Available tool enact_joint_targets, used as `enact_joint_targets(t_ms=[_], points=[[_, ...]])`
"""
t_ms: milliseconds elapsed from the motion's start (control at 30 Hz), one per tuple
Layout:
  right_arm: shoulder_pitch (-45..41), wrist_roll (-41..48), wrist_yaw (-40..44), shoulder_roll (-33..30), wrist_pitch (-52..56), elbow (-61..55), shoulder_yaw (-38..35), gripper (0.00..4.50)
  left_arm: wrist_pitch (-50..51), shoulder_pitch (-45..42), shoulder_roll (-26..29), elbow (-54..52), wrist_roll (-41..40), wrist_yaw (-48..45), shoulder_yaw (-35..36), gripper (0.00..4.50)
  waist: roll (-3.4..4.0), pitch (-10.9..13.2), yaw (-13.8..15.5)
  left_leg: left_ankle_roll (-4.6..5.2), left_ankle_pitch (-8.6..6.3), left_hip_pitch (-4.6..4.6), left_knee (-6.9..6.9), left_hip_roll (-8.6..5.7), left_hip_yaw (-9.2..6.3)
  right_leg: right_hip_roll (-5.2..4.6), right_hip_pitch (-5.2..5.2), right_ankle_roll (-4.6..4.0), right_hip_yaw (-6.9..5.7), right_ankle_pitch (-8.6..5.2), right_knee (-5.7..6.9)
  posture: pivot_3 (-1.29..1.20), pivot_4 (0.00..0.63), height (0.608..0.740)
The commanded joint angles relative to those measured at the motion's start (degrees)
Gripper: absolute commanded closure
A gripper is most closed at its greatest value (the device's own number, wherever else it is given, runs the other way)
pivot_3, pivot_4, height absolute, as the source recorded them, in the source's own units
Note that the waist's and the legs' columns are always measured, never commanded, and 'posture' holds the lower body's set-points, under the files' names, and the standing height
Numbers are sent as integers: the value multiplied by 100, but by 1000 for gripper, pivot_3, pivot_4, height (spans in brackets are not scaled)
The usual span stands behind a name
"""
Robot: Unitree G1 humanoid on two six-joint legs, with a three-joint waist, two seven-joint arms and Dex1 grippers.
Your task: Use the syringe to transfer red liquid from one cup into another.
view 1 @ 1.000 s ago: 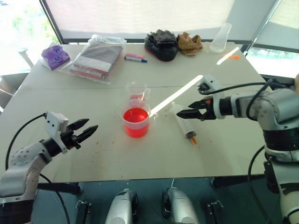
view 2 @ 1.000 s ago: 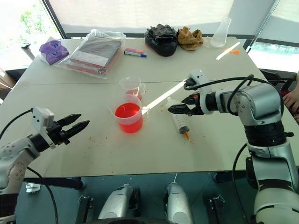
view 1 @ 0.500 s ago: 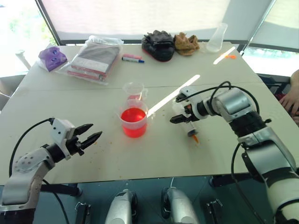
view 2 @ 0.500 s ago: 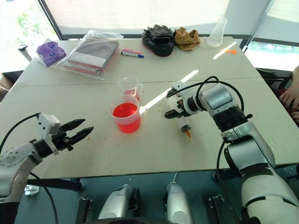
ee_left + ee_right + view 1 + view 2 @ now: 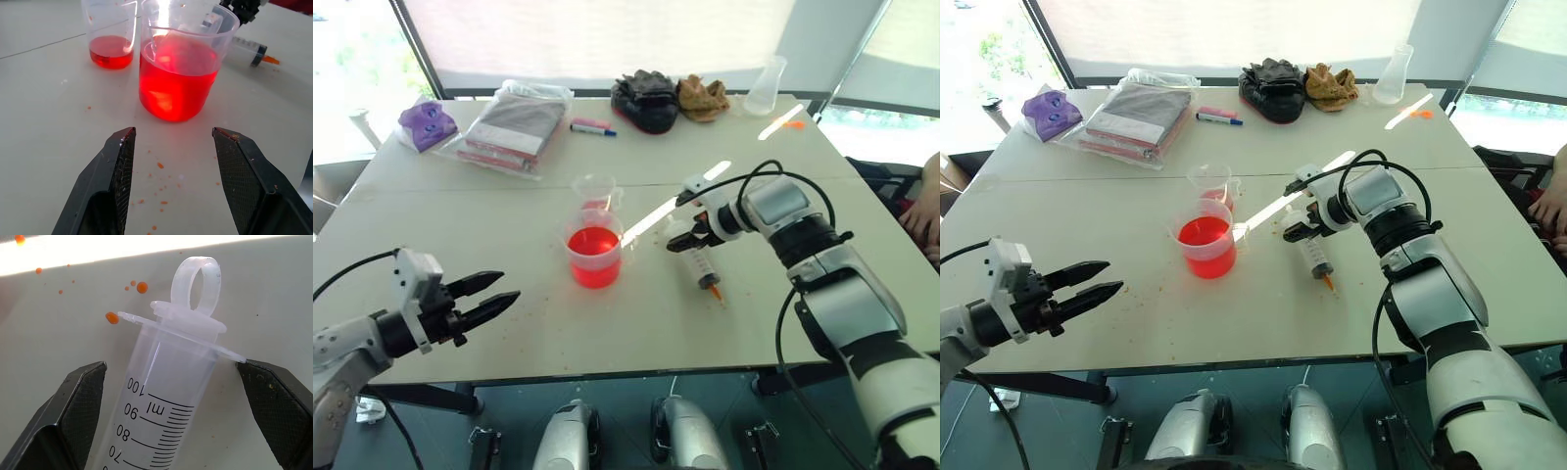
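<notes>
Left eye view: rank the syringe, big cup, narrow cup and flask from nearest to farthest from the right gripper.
1. Syringe, lying between the right gripper's open fingers.
2. Big cup, toward the robot's left.
3. Narrow cup, behind the big cup, nearly as close.
4. Flask, at the table's far edge.

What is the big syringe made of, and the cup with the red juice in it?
The syringe looks like clear, smooth plastic: the table shows through the barrel behind its printed black scale, and the plunger ring is milky white. The big cup looks like thin, glossy clear plastic too; the red liquid shows through its wall.
</notes>
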Motion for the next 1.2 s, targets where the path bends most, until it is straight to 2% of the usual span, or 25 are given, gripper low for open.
enact_joint_targets(t_ms=[33,133,233,367,400,633,733,867,933,1100,1167,1200], points=[[46,-194,42,168,-23,252,1,65,-380,-355,-186,93,202,-27,-312,1915,0,-2,-15,0,0,0,-1,0,0,0,17,0,0,0,0,0,150,740],[133,-336,74,206,6,191,37,65,-634,-618,-463,247,441,-102,-836,1915,-3,-8,-25,0,2,6,-2,2,1,3,22,-3,1,2,2,0,150,740],[232,-412,140,188,116,-14,49,792,-673,-608,-575,204,521,-111,-1048,1915,-5,-9,-25,14,11,7,-2,5,2,5,24,-3,2,2,2,0,150,740],[379,-499,141,154,283,-311,16,2755,-666,-588,-655,145,519,-48,-1125,1915,-5,-9,-9,14,11,4,-8,5,1,3,15,-3,2,2,1,0,150,740],[407,-519,119,157,310,-341,-11,3036,-665,-600,-661,146,523,-32,-1121,1915,-5,-9,-9,14,11,3,-9,6,1,2,14,-4,2,1,1,0,150,740],[429,-381,167,75,799,-768,-324,3038,-536,-626,-584,68,442,-15,-1081,1915,-4,-9,1,13,10,-3,-11,6,0,0,9,-4,1,1,-4,0,150,740],[-5,-132,91,-54,907,-1023,-987,3038,-420,-645,-469,39,303,-37,-892,1915,3,-3,4,15,11,-29,-10,5,1,0,-20,-4,1,2,-2,0,150,740],[-661,304,-124,-229,726,-1416,-2016,3038,-292,-685,-339,69,151,-30,-704,1915,56,35,13,16,14,-70,-6,0,6,2,-60,-1,4,4,5,0,150,740],[-835,769,-295,-136,726,-2060,-2774,3038,-274,-714,-306,162,138,-53,-674,1915,59,36,18,16,15,-82,-8,-2,6,12,-73,18,3,14,8,0,150,740],[-884,1535,-1215,594,565,-3438,-4117,3038,-100,-771,-270,378,14,-71,-625,1915,57,35,7,16,15,-83,-18,5,3,22,-72,27,-10,16,8,0,150,740],[-723,1999,-1557,1217,92,-4092,-4563,3038,-114,-761,-263,460,75,-109,-663,1915,57,35,11,15,15,-83,-17,5,5,20,-71,27,-11,16,8,0,150,740],[-490,2184,-1793,1732,-412,-4505,-4691,3038,-90,-813,-256,486,83,-103,-672,1915,56,34,12,15,16,-83,-16,5,4,20,-69,27,-12,16,9,0,150,740]])
